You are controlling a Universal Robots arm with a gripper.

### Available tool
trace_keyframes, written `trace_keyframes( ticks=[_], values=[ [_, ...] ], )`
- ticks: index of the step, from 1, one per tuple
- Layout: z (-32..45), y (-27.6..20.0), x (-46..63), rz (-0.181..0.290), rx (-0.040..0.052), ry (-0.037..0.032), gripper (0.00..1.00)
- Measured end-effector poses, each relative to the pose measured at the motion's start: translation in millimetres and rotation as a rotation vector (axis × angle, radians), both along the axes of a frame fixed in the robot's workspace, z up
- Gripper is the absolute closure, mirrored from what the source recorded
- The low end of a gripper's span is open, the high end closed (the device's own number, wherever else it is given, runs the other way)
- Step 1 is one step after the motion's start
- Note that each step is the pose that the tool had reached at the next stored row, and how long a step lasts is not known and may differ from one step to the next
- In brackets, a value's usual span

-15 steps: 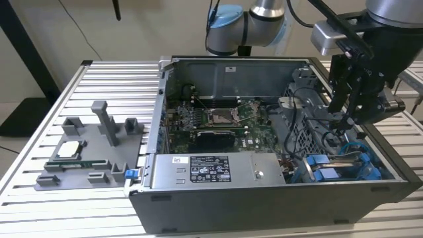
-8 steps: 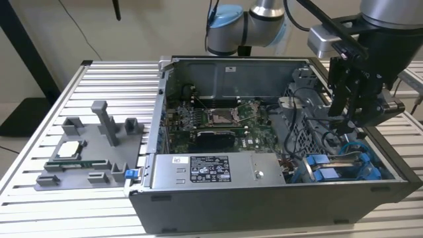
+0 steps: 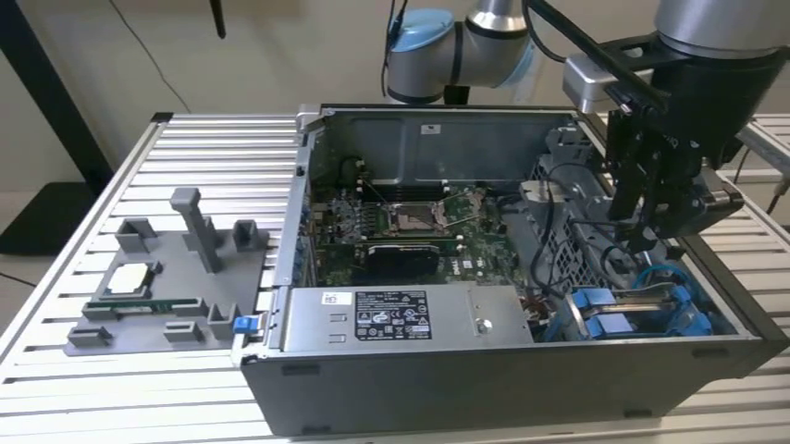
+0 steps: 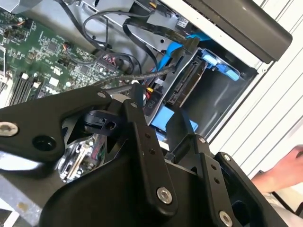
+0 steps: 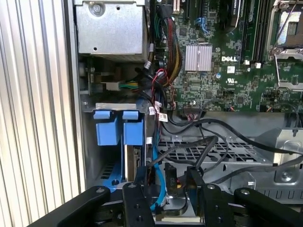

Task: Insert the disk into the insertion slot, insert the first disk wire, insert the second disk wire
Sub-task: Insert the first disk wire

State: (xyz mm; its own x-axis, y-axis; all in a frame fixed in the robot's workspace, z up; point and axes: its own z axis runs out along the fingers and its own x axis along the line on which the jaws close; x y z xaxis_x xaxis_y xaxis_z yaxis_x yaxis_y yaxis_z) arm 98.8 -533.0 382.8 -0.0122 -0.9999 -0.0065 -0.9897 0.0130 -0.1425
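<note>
The disk (image 5: 131,163), in its blue carrier (image 3: 613,314), stands edge-up inside the insertion slot (image 5: 90,142) at the case's front corner on the exterior view's right. Two blue tabs (image 5: 118,128) stick up above it. In the second wrist view the disk (image 4: 187,85) sits in the grey bay, and a blue wire (image 4: 173,56) ending in a black plug (image 4: 191,43) hangs loose over it. My gripper (image 3: 642,242) hovers just above the bay. Its black fingers (image 5: 137,191) stand apart and open, with a black connector (image 5: 171,182) and the blue wire (image 5: 158,184) in the gap.
The silver power-supply box (image 3: 401,319) lies along the case front and the motherboard (image 3: 408,227) behind it. Black cables (image 5: 208,142) cross the perforated cage beside the bay. A grey fixture plate (image 3: 161,287) rests on the slatted table. A person's hand (image 4: 279,172) shows outside the case.
</note>
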Motion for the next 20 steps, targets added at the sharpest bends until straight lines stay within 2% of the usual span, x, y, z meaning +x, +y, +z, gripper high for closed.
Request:
trace_keyframes(
  ticks=[1,2,15,20],
  values=[
    [-0.4,0.2,0.0,0.0,0.0001,-0.0001,0.0],
    [-0.4,0.2,0.0,0.0,0.0001,-0.0003,1.0],
    [-1.0,-0.9,1.0,0.0,0.0011,-0.0001,1.0],
    [-1.1,-3.2,3.5,0.0,0.0011,0.0037,1.0]
  ],
)
